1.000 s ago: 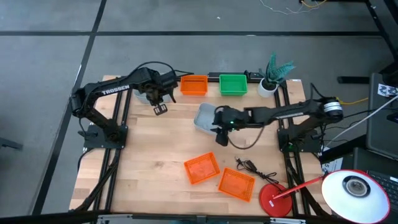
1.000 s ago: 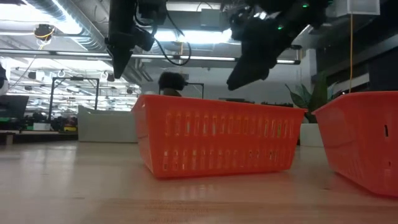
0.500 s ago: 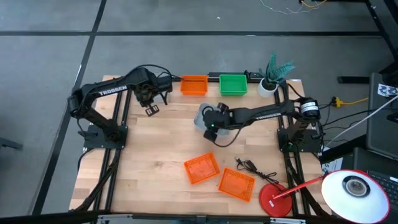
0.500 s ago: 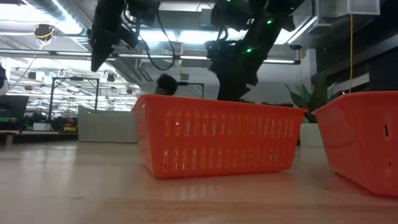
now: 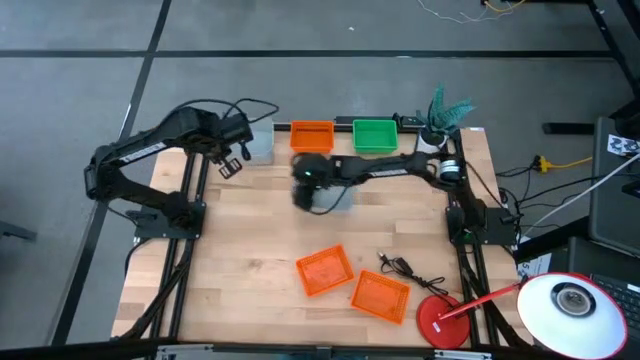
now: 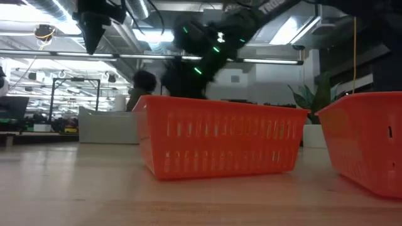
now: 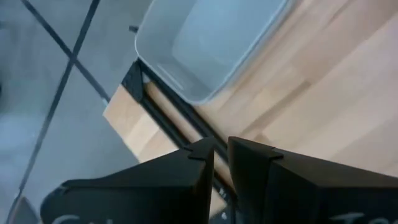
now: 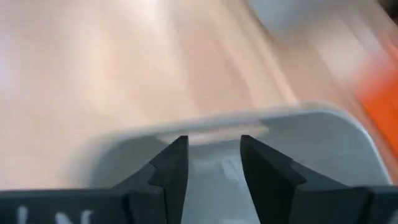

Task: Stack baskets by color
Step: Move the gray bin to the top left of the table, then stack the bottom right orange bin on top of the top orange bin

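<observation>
A grey-white basket (image 5: 336, 196) sits on the middle of the table. My right gripper (image 5: 306, 192) reaches across from the right and hangs open over its left end; in the right wrist view my right gripper (image 8: 213, 146) stands at the rim (image 8: 211, 132) of the grey-white basket. A second grey-white basket (image 5: 258, 143) rests at the far left corner and shows in the left wrist view (image 7: 205, 43). My left gripper (image 5: 228, 166) hovers beside that basket, holding nothing, with a narrow gap (image 7: 222, 149). One orange basket (image 5: 312, 137) and a green basket (image 5: 375, 135) stand at the far edge. Two orange baskets (image 5: 324, 270) (image 5: 380, 297) lie near the front. My right gripper comes slanting down from the table's right, its open fingers (image 8: 171, 162) on either side of a stretch of the grey-white basket's end wall (image 8: 211, 132). I cannot tell whether they touch it. The basket rests on the table.
A white pot with a teal plant (image 5: 432, 138) stands at the far right corner. A black cable (image 5: 405, 268) and a red lamp base (image 5: 440, 320) lie at the near right. Bare wood (image 5: 240, 250) spreads over the near left.
My right gripper has swept toward the table's left edge and sunk, from right of the middle grey-white basket to over its left end, staying open. My left gripper has risen and drawn back toward the left edge, away from the corner basket, rolling a little.
</observation>
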Available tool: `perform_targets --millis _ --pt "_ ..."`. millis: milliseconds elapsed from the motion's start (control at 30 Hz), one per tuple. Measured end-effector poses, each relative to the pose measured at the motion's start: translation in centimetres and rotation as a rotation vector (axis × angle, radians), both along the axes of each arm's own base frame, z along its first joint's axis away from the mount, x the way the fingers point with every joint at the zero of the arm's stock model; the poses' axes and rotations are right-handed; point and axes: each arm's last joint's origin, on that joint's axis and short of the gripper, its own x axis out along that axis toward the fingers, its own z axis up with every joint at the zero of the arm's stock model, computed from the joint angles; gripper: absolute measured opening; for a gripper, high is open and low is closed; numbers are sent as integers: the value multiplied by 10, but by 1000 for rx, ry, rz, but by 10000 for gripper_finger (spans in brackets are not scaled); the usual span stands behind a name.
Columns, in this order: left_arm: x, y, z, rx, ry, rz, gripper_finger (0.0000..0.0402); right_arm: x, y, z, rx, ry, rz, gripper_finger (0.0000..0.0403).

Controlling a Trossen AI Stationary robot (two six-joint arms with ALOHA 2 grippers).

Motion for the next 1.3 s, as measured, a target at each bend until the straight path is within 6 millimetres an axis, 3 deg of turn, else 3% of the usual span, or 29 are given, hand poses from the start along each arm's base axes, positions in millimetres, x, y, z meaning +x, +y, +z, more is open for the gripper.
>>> perform_targets --millis 133,300,500,733,967,1200,1300 --pt "-6 -2 5 20 -49 32 39 33 16 36 82 -171 280 147" --pt "-6 -1 5 26 -67 48 39 31 37 63 80 -64 385 147" --pt "21 4 -8 -23 -237 -160 39 -7 43 83 -11 372 215 147" --pt "39 7 -47 -100 -330 -268 53 -65 44 96 -13 763 53 147" --pt "39 1 -90 -162 -279 -280 79 -114 53 88 71 697 -34 147" --pt "45 -1 -87 -128 -322 -304 80 -138 96 79 332 455 293 147" --pt "46 -1 -86 -120 -343 -301 80 -147 124 72 428 440 254 147"
